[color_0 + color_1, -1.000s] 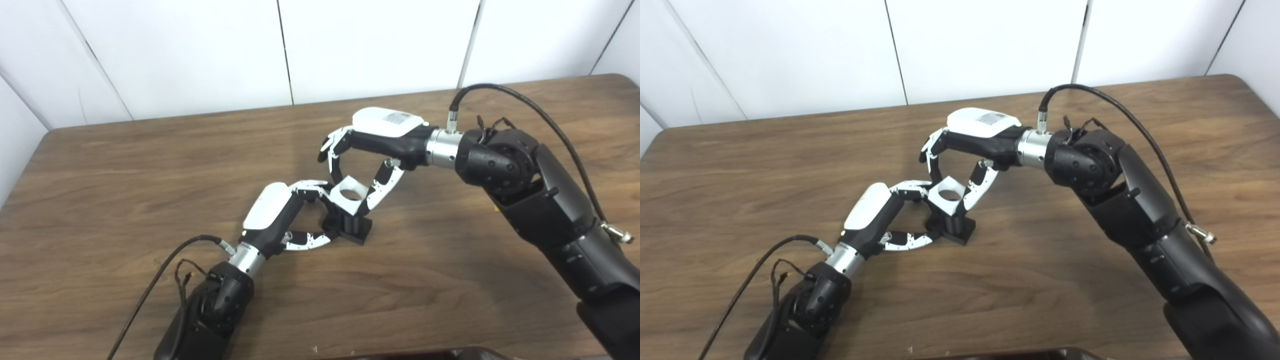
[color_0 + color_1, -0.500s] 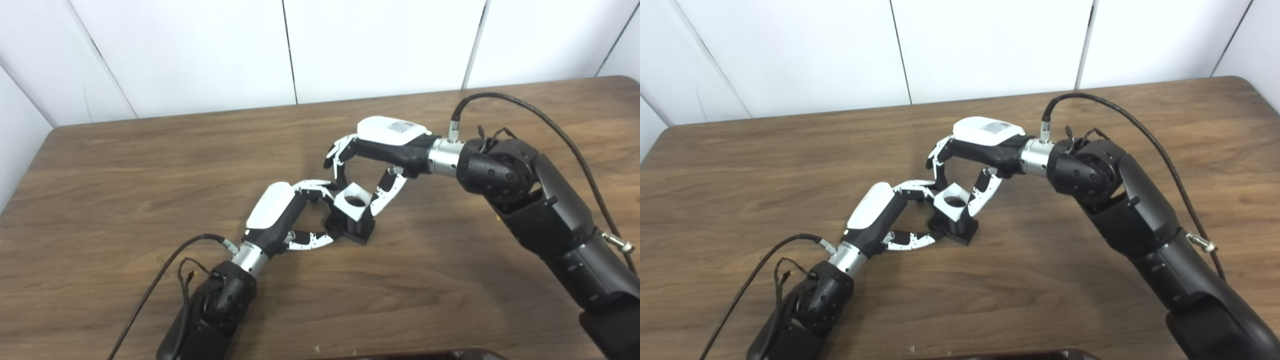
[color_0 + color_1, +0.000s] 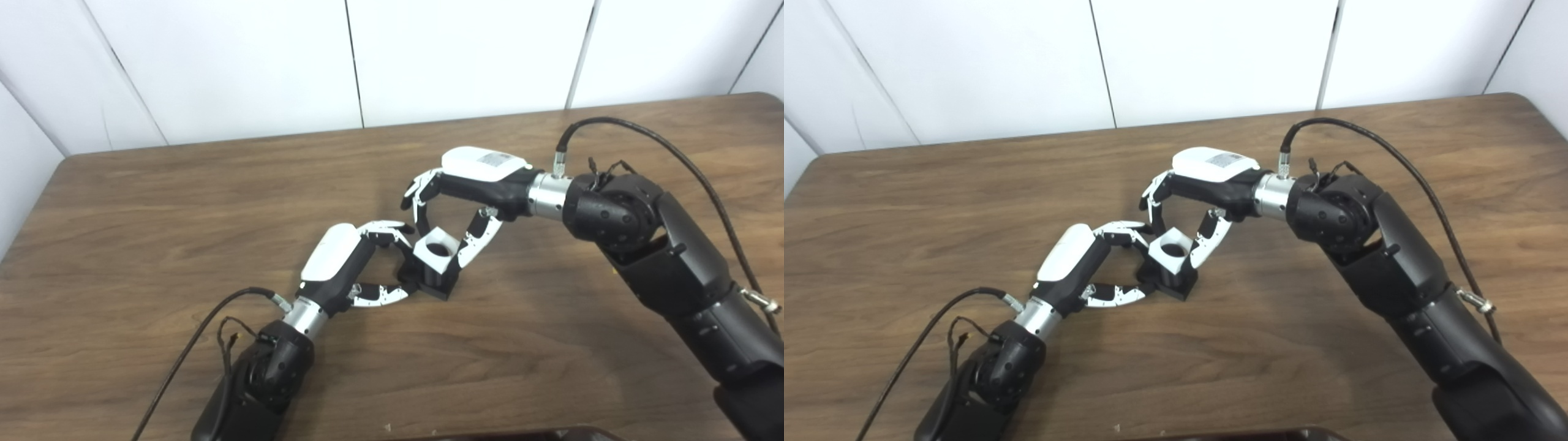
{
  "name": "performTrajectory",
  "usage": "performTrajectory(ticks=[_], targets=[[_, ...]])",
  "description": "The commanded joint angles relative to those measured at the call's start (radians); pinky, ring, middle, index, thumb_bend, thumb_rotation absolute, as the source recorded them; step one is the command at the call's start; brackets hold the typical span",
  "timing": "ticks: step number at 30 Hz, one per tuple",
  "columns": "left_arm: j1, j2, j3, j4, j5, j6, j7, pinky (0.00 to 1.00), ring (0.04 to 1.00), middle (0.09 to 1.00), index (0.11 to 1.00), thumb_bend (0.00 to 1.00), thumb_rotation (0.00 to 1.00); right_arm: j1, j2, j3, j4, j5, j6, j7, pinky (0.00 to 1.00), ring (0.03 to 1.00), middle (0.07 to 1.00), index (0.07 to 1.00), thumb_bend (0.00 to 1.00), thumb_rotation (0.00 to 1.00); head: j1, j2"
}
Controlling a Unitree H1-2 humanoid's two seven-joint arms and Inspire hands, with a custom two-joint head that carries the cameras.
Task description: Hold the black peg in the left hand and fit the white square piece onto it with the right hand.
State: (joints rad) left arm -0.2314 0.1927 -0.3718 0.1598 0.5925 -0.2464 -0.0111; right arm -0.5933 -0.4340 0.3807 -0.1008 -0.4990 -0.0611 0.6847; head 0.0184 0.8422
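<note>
The black peg stands on its square base on the wooden table near the middle. My left hand grips the peg from the left, fingers and thumb closed around its base and post. A white square piece with a round hole sits on top of the peg, tilted slightly. My right hand comes in from the right and pinches the white piece between fingers and thumb. The peg's upper part is hidden inside the white piece.
White wall panels stand behind the table's far edge. A dark object shows at the bottom edge. Cables trail from both wrists.
The right hand has lowered the white square piece down over the peg. The camera shifted slightly between the oldest frames and now. The left hand has kept its hold.
</note>
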Motion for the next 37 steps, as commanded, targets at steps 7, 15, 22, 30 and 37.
performTrajectory(ticks=[7, 15, 22, 30, 37], targets=[[0.027, 0.016, -0.019, 0.028, 0.018, 0.062, -0.061, 0.66, 0.813, 0.787, 0.488, 0.52, 0.07, -0.029, -0.014, -0.015, -0.019, 0.008, -0.014, -0.017, 0.80, 0.872, 0.794, 0.485, 0.52, 0.14, 0.000, 0.004], [0.027, 0.012, -0.020, 0.032, 0.017, 0.053, -0.054, 0.66, 0.808, 0.785, 0.488, 0.52, 0.07, -0.025, -0.020, -0.017, -0.042, 0.007, 0.036, 0.013, 0.79, 0.872, 0.865, 0.859, 0.88, 0.31, 0.000, 0.007], [0.028, 0.010, -0.021, 0.032, 0.019, 0.057, -0.054, 0.66, 0.807, 0.787, 0.488, 0.52, 0.07, -0.021, -0.021, -0.015, -0.046, 0.003, 0.051, 0.015, 0.81, 0.886, 0.873, 0.823, 0.88, 0.31, -0.002, 0.008], [0.026, 0.009, -0.020, 0.036, 0.016, 0.054, -0.052, 0.66, 0.809, 0.787, 0.488, 0.52, 0.07, -0.022, -0.023, -0.015, -0.049, -0.004, 0.054, 0.016, 0.81, 0.887, 0.869, 0.811, 0.88, 0.31, -0.002, 0.008], [0.022, 0.008, -0.021, 0.037, 0.016, 0.061, -0.057, 0.67, 0.814, 0.790, 0.488, 0.52, 0.07, -0.023, -0.025, -0.018, -0.047, -0.005, 0.052, 0.014, 0.80, 0.883, 0.863, 0.804, 0.89, 0.30, -0.004, 0.006]])
